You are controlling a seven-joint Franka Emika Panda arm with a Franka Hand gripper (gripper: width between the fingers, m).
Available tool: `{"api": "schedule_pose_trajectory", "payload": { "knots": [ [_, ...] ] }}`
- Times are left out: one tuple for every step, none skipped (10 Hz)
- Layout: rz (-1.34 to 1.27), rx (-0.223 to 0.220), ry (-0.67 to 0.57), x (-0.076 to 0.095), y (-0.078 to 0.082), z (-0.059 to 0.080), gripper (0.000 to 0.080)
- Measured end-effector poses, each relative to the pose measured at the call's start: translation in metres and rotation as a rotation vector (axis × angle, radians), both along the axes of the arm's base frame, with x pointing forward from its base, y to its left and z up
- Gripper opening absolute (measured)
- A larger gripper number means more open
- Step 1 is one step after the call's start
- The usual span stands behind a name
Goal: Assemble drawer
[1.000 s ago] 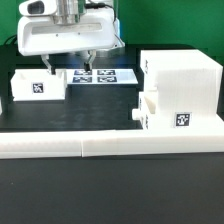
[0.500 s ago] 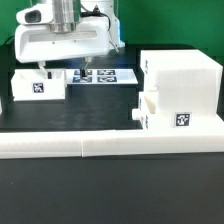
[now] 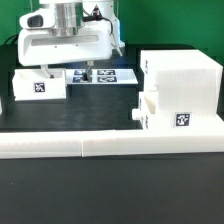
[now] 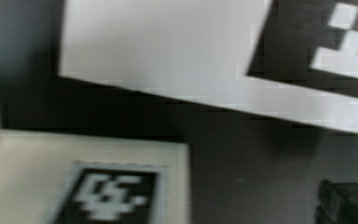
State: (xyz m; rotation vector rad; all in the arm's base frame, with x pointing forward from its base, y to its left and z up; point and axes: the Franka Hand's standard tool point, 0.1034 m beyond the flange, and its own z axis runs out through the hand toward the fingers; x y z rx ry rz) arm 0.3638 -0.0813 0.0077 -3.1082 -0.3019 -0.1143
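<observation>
The jaws (image 3: 68, 71) hung open and empty over the small tray (image 3: 38, 84), having shifted toward the exterior view's left since a second earlier. That tray lay long-axis sideways, tagged face frontward, on the dark bench (image 3: 90, 112). The housing (image 3: 180, 90) stood at the exterior view's right, behind the white bar (image 3: 110, 148).

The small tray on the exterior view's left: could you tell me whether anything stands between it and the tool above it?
Nothing visible does. The tool hangs over the small tray, with one finger reaching down into it. The marker board lies flat beside the tray, and the housing stands well off toward the exterior view's right.
</observation>
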Motion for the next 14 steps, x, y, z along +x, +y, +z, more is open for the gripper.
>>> {"api": "schedule_pose_trajectory", "payload": {
  "knots": [
    [-0.010, 0.003, 0.009, -0.0027, 0.0101, -0.0015, 0.0649],
    [-0.002, 0.002, 0.007, -0.0021, 0.0132, -0.0022, 0.0649],
    [0.002, 0.001, 0.004, -0.0014, 0.0125, -0.0028, 0.0649],
    [0.007, 0.000, 0.003, -0.0007, 0.0110, -0.0026, 0.0637],
    [0.008, 0.000, 0.003, -0.0007, 0.0113, -0.0027, 0.0637],
    [0.008, 0.000, 0.003, -0.0007, 0.0113, -0.0028, 0.0468],
    [0.008, 0.000, 0.003, -0.0007, 0.0113, -0.0028, 0.0286],
    [0.008, 0.000, 0.003, -0.0007, 0.0113, -0.0028, 0.0151],
    [0.009, 0.000, 0.003, -0.0005, 0.0114, -0.0028, 0.0151],
    [0.009, 0.000, 0.003, -0.0004, 0.0113, -0.0029, 0.0043],
    [0.009, 0.000, 0.003, -0.0003, 0.0113, -0.0029, 0.0043],
    [0.009, 0.000, 0.003, -0.0003, 0.0113, -0.0028, 0.0043],
    [0.009, 0.000, 0.003, -0.0003, 0.0113, -0.0028, 0.0043],
    [0.009, 0.000, 0.003, -0.0003, 0.0113, -0.0028, 0.0043]
  ]
}}
